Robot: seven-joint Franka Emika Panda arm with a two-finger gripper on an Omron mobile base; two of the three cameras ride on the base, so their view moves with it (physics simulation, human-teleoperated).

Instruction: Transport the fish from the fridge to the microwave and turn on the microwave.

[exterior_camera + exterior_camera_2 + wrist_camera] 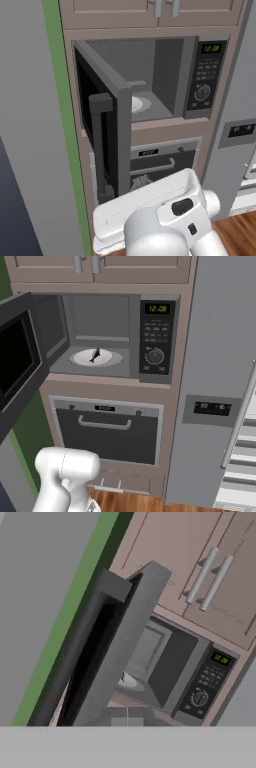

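Observation:
The microwave stands open, and its dark glass door is swung out to the left. Inside, the small silver-grey fish lies on the white turntable plate. The control panel shows green digits above a round knob. In the left base view the open door hides most of the plate. My gripper is shut with nothing in it. It sits low in front of the door's edge and points up at the microwave. The grey fridge rises on the right.
A dark oven with a horizontal handle sits under the microwave. Above are cabinet doors with bar handles. White fridge shelves show at the far right. A grey wall with a green edge closes the left side.

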